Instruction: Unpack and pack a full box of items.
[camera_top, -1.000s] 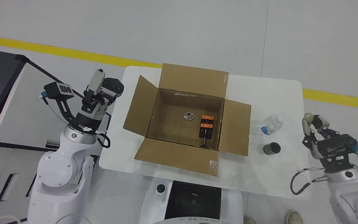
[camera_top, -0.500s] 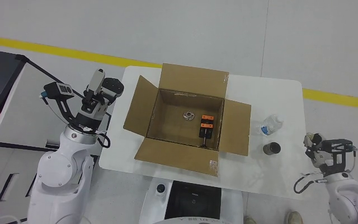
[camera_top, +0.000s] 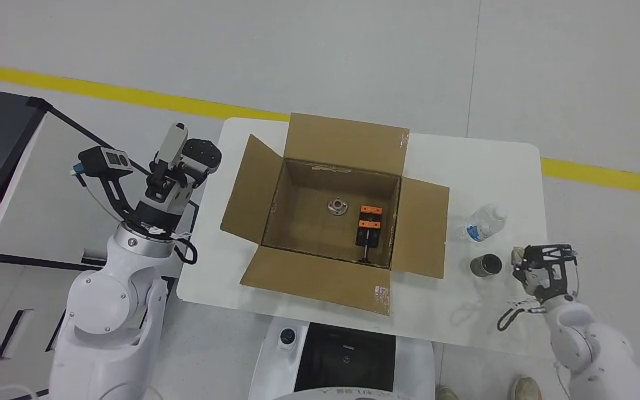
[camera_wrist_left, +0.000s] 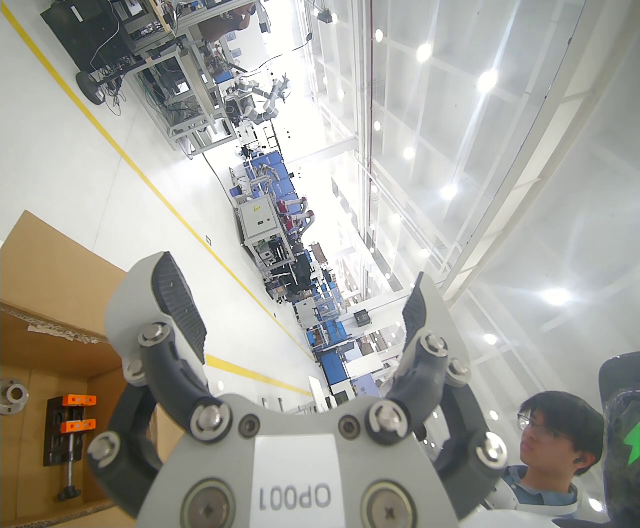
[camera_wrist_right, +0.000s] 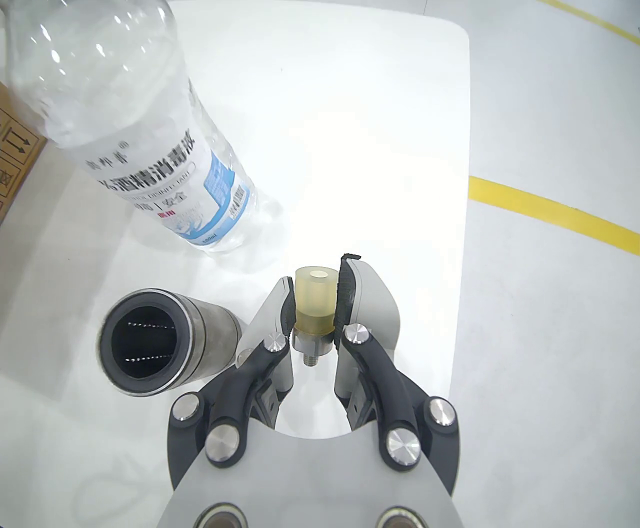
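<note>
White table (camera_top: 500, 160) in a workshop, seen from the top view, left to right. Left gripper (camera_wrist_left: 295, 295): held off the table's left edge, pointing up and away, jaws wide apart, empty. Box (camera_top: 340, 140): open at centre, flaps out; a flange (camera_top: 335, 207) and, just beside it, a clamp (camera_top: 369, 225) lie on its floor. Bottle (camera_top: 484, 222) and bearing (camera_top: 486, 265): both on end, right of the box, near each other. Right gripper (camera_wrist_right: 317, 280): just beside the bearing, fingers closed on a small bumper (camera_wrist_right: 313, 305), pads on its yellowish body. The bumper's long axis runs along the fingers, threaded stud toward the wrist, rubber end about level with the tips; whether it touches the table cannot be told. Step judged: unpacking, with this part due to join the two already out. Next move likely calls for lowering it onto bare table clear of the bearing, then parting the jaws
</note>
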